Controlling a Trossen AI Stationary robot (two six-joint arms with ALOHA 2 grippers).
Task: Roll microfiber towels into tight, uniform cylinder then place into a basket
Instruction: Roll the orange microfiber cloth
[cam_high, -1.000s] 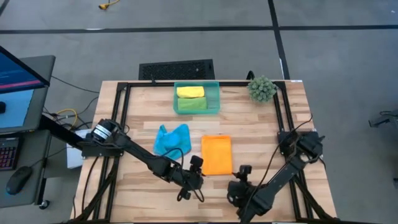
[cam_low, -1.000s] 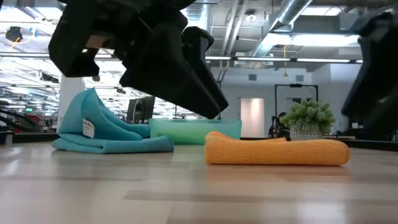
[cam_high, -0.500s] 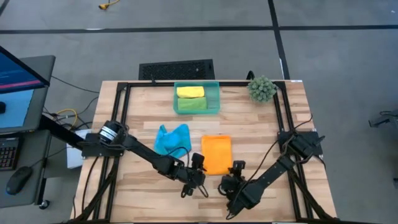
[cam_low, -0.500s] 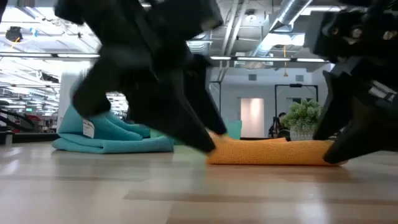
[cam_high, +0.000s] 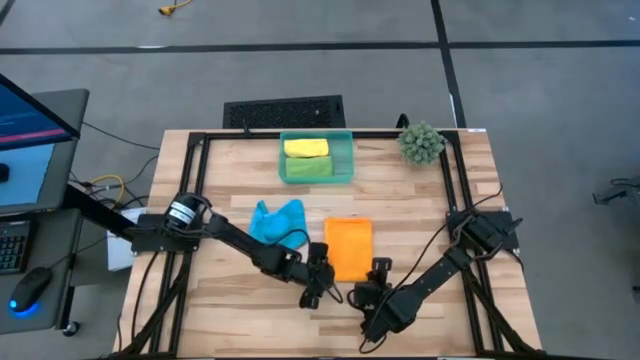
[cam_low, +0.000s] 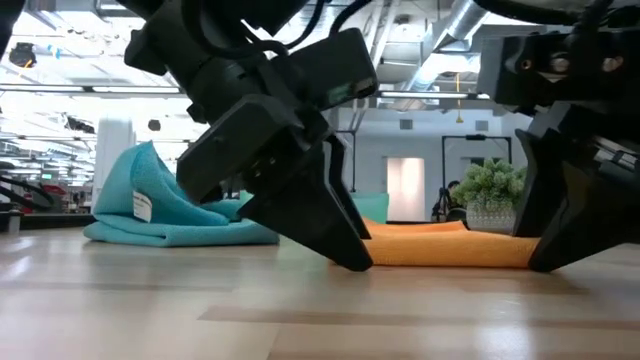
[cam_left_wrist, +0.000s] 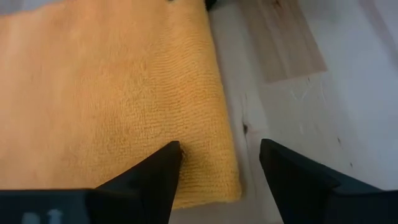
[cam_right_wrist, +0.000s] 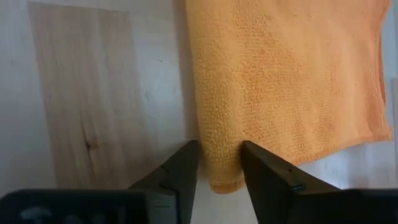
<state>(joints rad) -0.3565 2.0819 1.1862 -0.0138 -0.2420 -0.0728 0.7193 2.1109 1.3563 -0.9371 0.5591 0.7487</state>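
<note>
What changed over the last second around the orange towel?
Both claws moved in to the orange towel's near edge: the left claw opened and straddles one corner, the right claw is narrowing around the other. The blue towel and basket stayed put.

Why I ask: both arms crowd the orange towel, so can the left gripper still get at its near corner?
Probably yes. The left gripper stands open astride the orange towel corner, nothing between; the right gripper works the opposite corner.
</note>
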